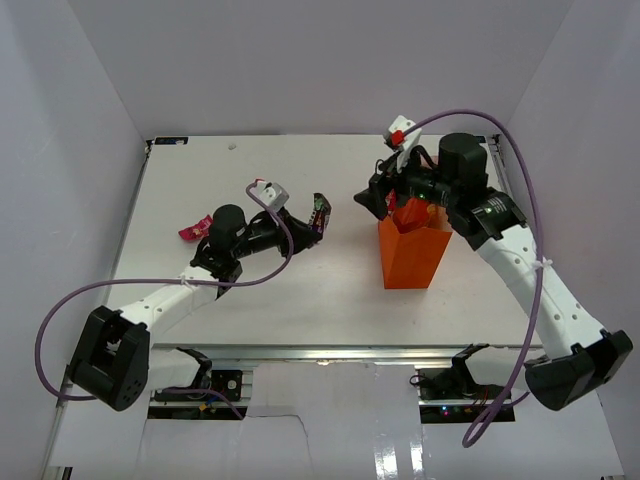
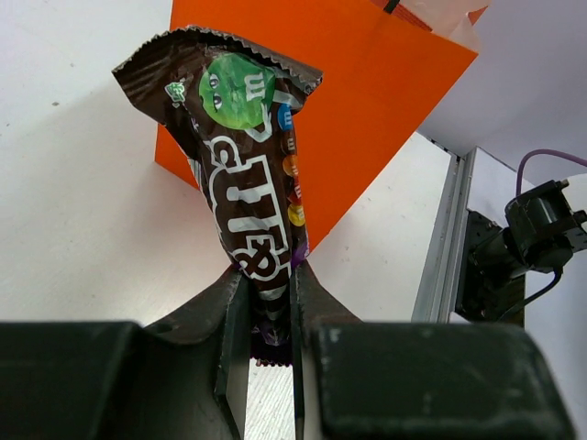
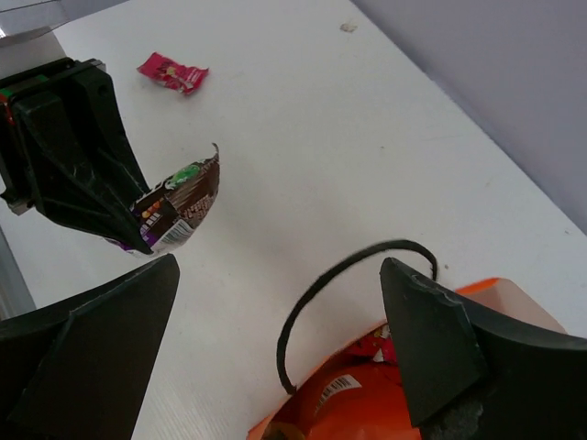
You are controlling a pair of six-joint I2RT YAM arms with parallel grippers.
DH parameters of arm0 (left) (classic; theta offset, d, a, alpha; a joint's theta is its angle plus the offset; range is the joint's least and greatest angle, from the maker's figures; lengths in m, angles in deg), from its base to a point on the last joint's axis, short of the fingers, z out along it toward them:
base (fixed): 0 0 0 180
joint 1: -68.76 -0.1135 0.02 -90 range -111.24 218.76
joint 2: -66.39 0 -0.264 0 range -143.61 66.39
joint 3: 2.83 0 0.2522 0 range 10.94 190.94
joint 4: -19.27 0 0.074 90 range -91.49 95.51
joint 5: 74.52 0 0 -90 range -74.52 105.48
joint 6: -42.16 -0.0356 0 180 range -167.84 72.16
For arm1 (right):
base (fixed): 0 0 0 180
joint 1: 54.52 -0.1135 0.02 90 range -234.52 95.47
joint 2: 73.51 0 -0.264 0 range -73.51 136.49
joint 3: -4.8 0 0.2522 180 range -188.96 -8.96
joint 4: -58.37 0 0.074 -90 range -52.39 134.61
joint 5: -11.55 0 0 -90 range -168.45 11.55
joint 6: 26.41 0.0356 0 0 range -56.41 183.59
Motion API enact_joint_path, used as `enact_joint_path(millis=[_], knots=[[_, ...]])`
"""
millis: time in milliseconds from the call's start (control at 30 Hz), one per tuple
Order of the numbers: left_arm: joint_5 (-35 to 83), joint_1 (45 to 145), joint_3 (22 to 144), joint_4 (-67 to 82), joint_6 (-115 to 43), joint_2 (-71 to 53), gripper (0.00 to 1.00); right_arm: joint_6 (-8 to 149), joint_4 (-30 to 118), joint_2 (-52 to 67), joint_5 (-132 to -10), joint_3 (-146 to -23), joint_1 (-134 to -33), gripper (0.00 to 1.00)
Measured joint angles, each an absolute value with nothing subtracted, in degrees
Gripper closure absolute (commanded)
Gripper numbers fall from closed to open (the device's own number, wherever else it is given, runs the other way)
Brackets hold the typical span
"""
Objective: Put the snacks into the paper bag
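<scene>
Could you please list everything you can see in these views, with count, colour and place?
paper bag: one, bright orange, upright on the right half of the table.
chip bag: one, red-orange, inside the paper bag.
M&M's packet: one, brown with a green character, held above the table left of the paper bag.
magenta packet: one, magenta-pink, lying on the table's left side beside the left arm.
table: one, white, under everything.
left gripper: one, black, shut on the M&M's packet's lower end.
right gripper: one, black, open above the paper bag's mouth.
</scene>
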State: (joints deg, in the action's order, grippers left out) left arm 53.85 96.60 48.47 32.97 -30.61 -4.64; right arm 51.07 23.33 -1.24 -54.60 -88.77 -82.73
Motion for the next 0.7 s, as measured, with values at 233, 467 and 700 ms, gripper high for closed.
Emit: enact_joint_path(millis=[233,467,700], knots=[[53.9,97.8,53.0,33.4,-30.8,-7.4,0.85,49.5,20.9,-9.9,-59.1,-86.1,-79.7,0.03],[54.3,99.9,56.9,33.1,-32.4,-9.3,0.85,52.5,20.1,-13.3,-59.9,-87.1,-79.3,0.07],[53.2,102.6,58.1,33.3,-35.1,-6.9,0.85,67.6,26.6,-10.6,-50.4,-88.9,-79.8,0.10]])
